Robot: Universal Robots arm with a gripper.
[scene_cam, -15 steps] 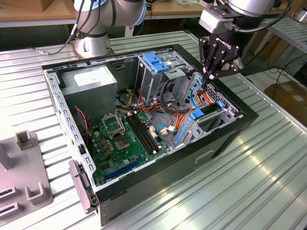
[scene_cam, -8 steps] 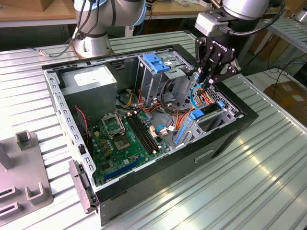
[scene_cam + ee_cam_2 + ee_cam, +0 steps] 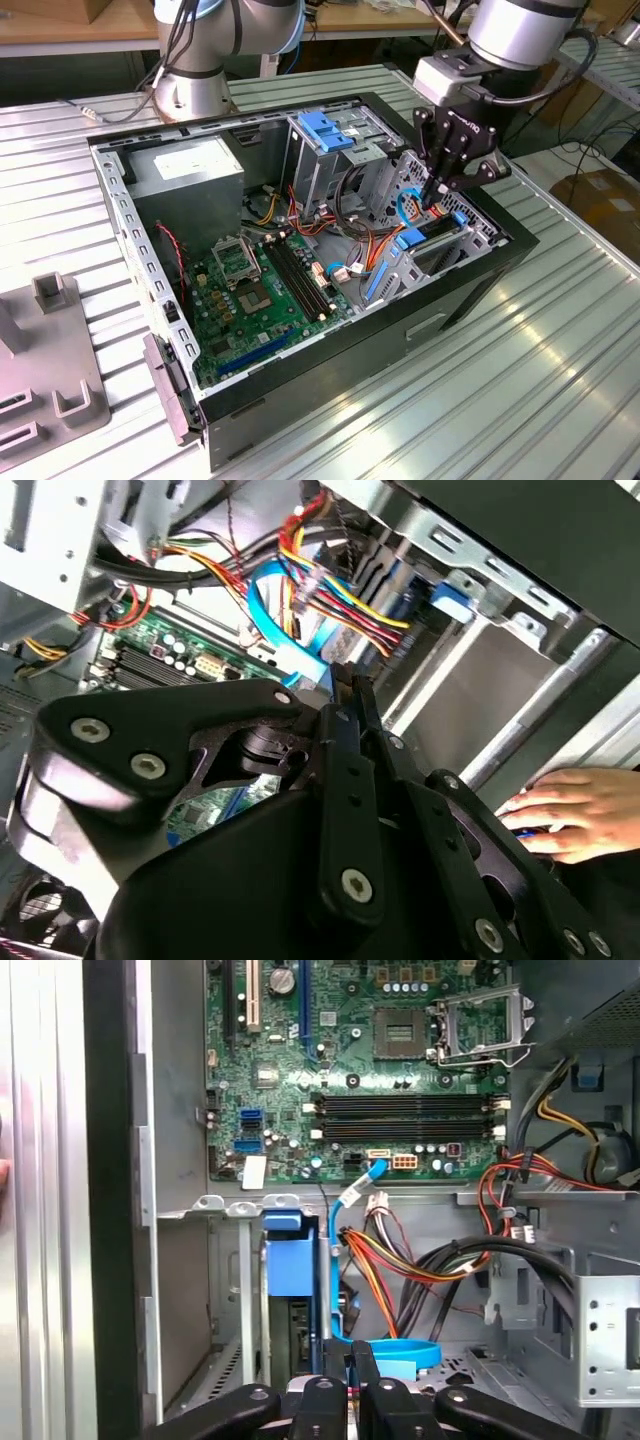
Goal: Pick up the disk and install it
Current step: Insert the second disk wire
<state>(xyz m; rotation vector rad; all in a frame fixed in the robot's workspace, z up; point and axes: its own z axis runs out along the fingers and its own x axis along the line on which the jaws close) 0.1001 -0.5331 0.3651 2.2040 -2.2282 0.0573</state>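
Exterior view: an open computer case [image 3: 330, 330] lies on a ribbed metal table [image 3: 520, 380], and the arm reaches down so that the gripper [image 3: 437, 195] hangs over the bay [image 3: 440, 245] at the case's corner toward the exterior view's right. Blue rails show in that bay just below the fingertips; the disk [image 3: 432, 238] appears to sit there, mostly hidden by the bay's walls. A light-blue cable [image 3: 405, 208] loops just beside the gripper, and red, yellow and orange wires [image 3: 375, 250] run between bay and motherboard [image 3: 265, 285]. A drive cage [image 3: 335, 150] with a blue top stands behind, and a grey power supply [image 3: 195, 170] lies farther toward the exterior view's left. Second wrist view: the black linkage of the gripper [image 3: 345, 705] fills the foreground, its fingers nearly closed, with the blue cable apparently held between them; the rest of the cable [image 3: 290, 630] and a wire bundle [image 3: 340, 600] pass close in front, and a person's hand [image 3: 580, 815] rests beside the case wall. First wrist view: the fingers [image 3: 362, 1380] nearly meet over the blue-railed disk [image 3: 292, 1260] seated upright in the bay, the cable loop [image 3: 400, 1350] apparently held between the tips; the motherboard [image 3: 370, 1060] lies beyond, wires [image 3: 420, 1260] to one side.
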